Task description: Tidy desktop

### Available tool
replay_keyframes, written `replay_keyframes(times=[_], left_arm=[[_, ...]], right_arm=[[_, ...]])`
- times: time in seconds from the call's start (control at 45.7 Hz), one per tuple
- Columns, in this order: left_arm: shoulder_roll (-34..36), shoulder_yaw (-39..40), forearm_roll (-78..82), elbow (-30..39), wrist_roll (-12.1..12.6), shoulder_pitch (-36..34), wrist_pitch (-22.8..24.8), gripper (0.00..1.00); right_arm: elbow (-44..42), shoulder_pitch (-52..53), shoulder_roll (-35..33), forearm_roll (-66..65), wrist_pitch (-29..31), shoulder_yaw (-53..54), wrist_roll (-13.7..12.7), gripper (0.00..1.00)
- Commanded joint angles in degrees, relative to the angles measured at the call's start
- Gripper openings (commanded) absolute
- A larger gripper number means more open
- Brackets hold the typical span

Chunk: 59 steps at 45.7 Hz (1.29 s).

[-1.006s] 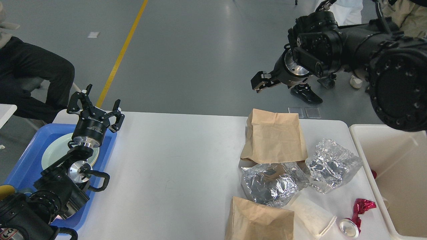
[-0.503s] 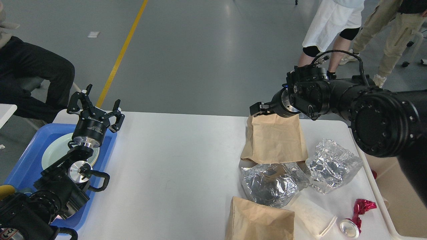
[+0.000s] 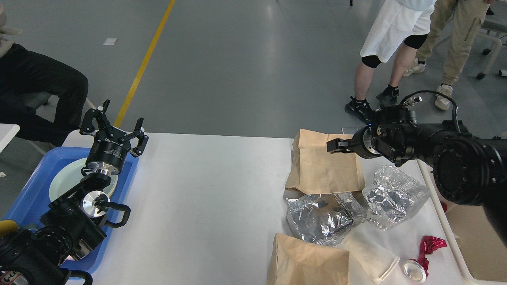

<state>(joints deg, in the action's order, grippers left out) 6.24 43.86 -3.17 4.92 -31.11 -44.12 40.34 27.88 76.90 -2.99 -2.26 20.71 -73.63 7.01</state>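
Observation:
The white desktop (image 3: 206, 186) fills the middle of the head view. On its right part lie a brown paper bag (image 3: 323, 166), two crumpled foil sheets (image 3: 321, 217) (image 3: 394, 196), a second brown bag (image 3: 309, 261), a white paper cup (image 3: 372, 257) and a crushed red can (image 3: 422, 255). My right gripper (image 3: 334, 145) hangs low over the far brown bag's upper right part; it is dark and end-on. My left gripper (image 3: 117, 118) is open and empty above the far edge of the blue tray (image 3: 27, 190).
A pale green plate (image 3: 65, 178) lies in the blue tray. A cream-white bin (image 3: 459, 253) stands at the table's right edge, partly behind my right arm. A seated person is at far left and two people stand beyond the table at far right.
My right arm has come down from high above the floor to just over the far brown bag, shifting right. The left arm has not moved.

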Motion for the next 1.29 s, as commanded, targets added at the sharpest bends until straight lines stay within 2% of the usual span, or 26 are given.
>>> replay_keyframes(times=[0.0, 0.109, 0.306, 0.525, 1.269], left_arm=[[0.0, 0.0, 0.0, 0.0, 0.0, 0.0, 0.0, 0.96], [0.0, 0.0, 0.0, 0.0, 0.0, 0.0, 0.0, 0.96], [0.0, 0.0, 0.0, 0.0, 0.0, 0.0, 0.0, 0.96], [0.0, 0.0, 0.0, 0.0, 0.0, 0.0, 0.0, 0.96], [0.0, 0.0, 0.0, 0.0, 0.0, 0.0, 0.0, 0.96]], right_arm=[[-0.8, -2.9, -2.6, -0.1, -1.9, 0.4, 0.0, 1.00], [-2.2, -6.5, -5.4, 0.4, -4.3, 0.9, 0.0, 1.00], [-4.6, -11.8, -6.4, 1.3, -7.9, 4.0, 0.5, 1.00], [-5.9, -14.4, -6.2, 0.8, -8.1, 11.0, 0.4, 1.00], [-6.1, -17.9, -5.8, 0.8, -8.2, 11.3, 0.3, 0.99]])
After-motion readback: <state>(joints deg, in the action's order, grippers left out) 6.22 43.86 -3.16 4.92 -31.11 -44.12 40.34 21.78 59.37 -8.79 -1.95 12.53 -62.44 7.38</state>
